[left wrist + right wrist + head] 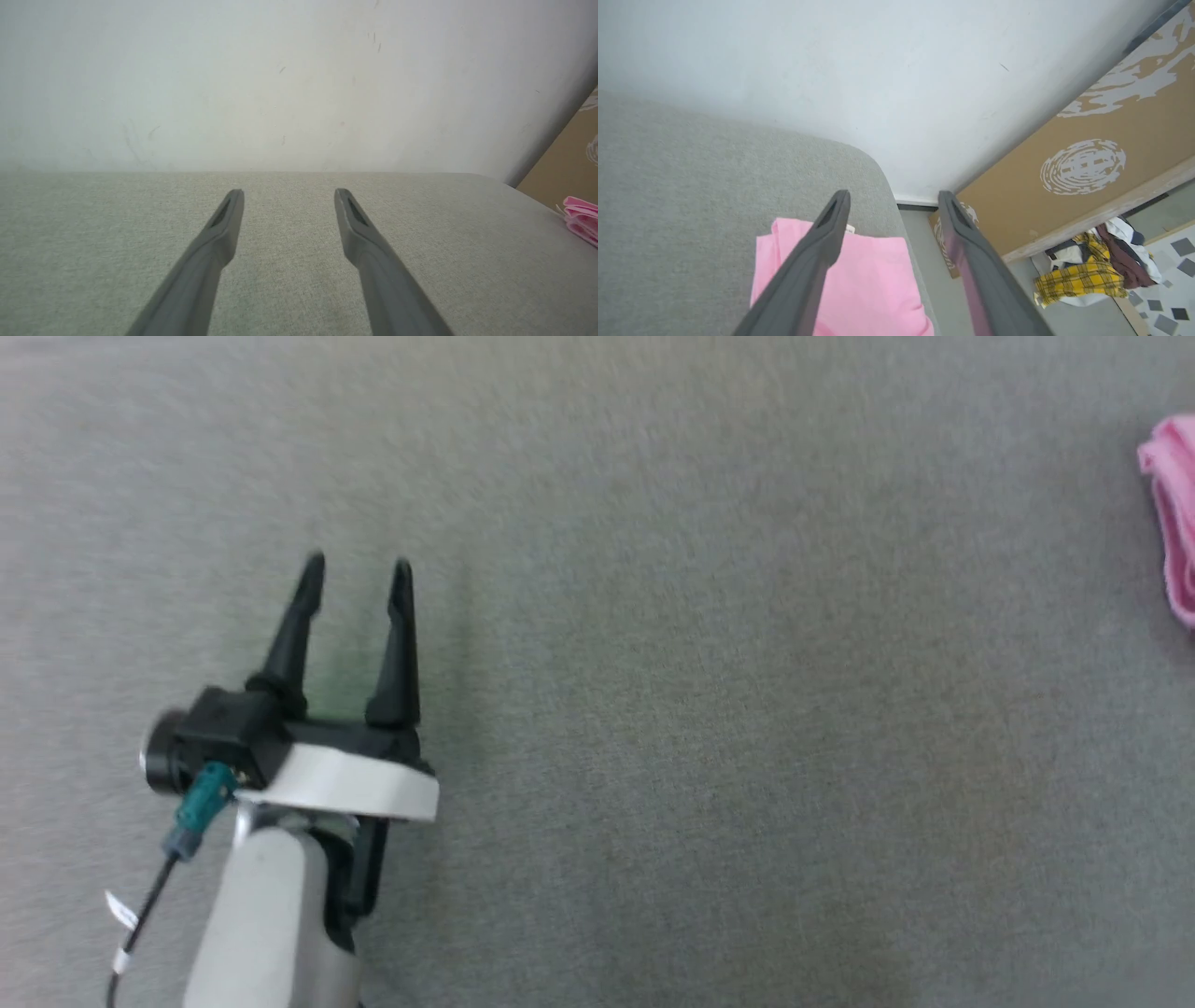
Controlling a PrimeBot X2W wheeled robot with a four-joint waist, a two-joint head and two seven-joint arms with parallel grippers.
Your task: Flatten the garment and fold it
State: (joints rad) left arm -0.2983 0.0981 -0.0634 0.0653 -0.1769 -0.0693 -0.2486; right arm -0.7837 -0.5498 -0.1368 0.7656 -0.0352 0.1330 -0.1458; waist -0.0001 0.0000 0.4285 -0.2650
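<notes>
L gripper [358, 569], fingers apart w/ nothing gripped, is held over the bare left part of the grey surface [700, 709]. Pink shorts [873, 280] lie neatly folded at the surface's right edge, near its rounded far corner. R gripper [894, 196], fingers apart, is poised above them. Shorts need not be drawn leftward into the open middle for flattening, though the drop-off and cardboard [1087, 140] lie just beyond.

Nothing readable anywhere right now. The small white label [850, 229] at the edge of the pink shorts [873, 284] is too tiny to make out. The white tags [121, 913] below the teal plug [201, 807] are blurred. The brown board [1111, 135] carries white swirls and no letters.
</notes>
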